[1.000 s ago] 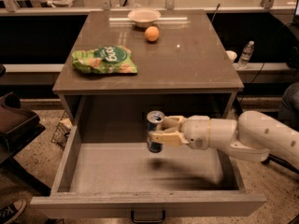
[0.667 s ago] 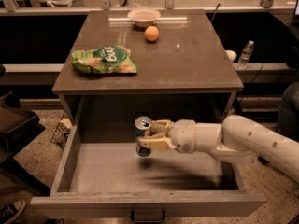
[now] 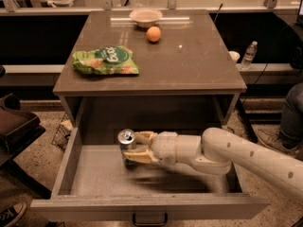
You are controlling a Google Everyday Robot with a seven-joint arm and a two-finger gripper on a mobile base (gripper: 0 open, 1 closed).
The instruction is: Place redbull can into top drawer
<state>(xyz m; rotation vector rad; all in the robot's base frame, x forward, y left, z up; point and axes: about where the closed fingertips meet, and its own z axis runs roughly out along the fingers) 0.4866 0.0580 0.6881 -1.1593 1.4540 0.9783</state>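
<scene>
The top drawer [image 3: 90,174] is pulled out wide open below the cabinet top, with a dark handle [image 3: 149,218] on its front panel. My gripper [image 3: 133,148] reaches in from the right, inside the drawer at its middle left. It is shut on the redbull can [image 3: 126,143], which stands upright with its silver top up, at or just above the drawer floor. The can's lower body is partly hidden by the fingers [image 3: 138,157].
On the cabinet top [image 3: 189,60] lie a green chip bag [image 3: 105,60], an orange [image 3: 153,34] and a white bowl [image 3: 146,17]. A water bottle [image 3: 249,55] stands on a ledge at the right. A person's leg [image 3: 289,112] is at the far right.
My gripper has carried the redbull can to the left and lower inside the drawer.
</scene>
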